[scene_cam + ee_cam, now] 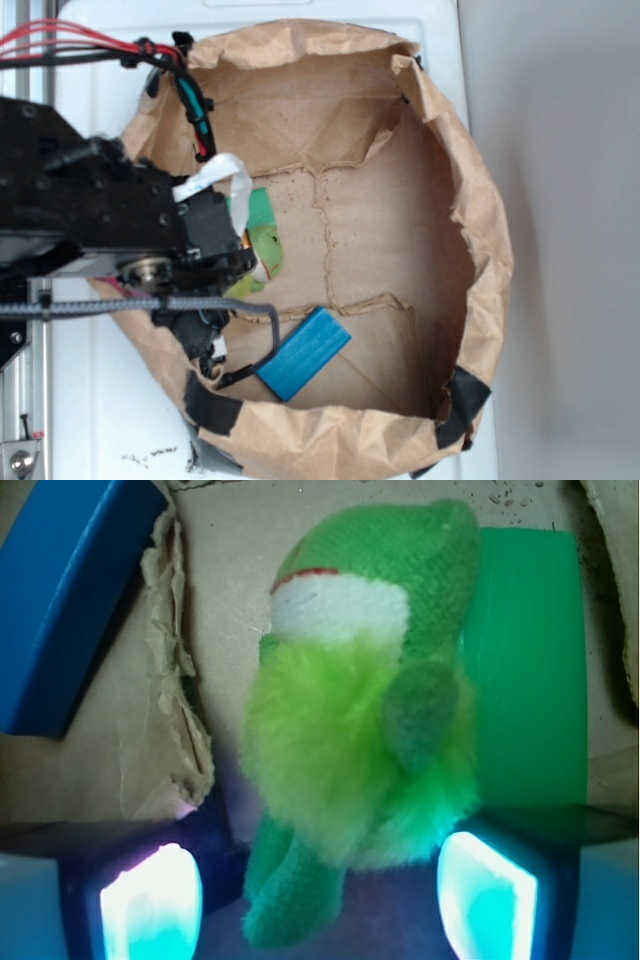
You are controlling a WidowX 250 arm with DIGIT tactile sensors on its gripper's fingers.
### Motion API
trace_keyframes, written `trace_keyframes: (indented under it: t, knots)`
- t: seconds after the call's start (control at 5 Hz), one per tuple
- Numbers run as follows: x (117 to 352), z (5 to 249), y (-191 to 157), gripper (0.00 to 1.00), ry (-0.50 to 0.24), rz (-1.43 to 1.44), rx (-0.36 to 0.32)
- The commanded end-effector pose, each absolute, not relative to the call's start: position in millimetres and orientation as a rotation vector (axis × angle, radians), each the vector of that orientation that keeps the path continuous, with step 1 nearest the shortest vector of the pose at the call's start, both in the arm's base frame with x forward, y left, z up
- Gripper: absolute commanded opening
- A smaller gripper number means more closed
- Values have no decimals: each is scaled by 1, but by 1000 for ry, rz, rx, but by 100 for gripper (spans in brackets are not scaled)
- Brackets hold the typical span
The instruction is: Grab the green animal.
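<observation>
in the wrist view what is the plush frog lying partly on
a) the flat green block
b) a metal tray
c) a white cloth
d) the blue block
a: in the wrist view the green animal overlaps the flat green block along one side, while the blue block lies apart across the bag floor.

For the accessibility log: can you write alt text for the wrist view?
A fuzzy green plush frog fills the centre, its lower body between the open claw's two glowing fingers. A flat green block lies at its right, a blue block upper left, on brown paper.
</observation>
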State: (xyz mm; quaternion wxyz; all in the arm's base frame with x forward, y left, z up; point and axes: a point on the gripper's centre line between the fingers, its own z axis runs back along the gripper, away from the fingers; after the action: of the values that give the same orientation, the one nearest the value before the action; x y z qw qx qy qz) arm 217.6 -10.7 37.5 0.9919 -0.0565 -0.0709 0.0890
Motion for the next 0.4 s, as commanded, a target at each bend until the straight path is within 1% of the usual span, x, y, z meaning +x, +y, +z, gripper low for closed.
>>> trace_keyframes:
  t: [0.0, 0.2]
  knots:
    - [265, 49, -11, 100, -205, 281, -120]
    - [309, 53, -12, 100, -217, 291, -113]
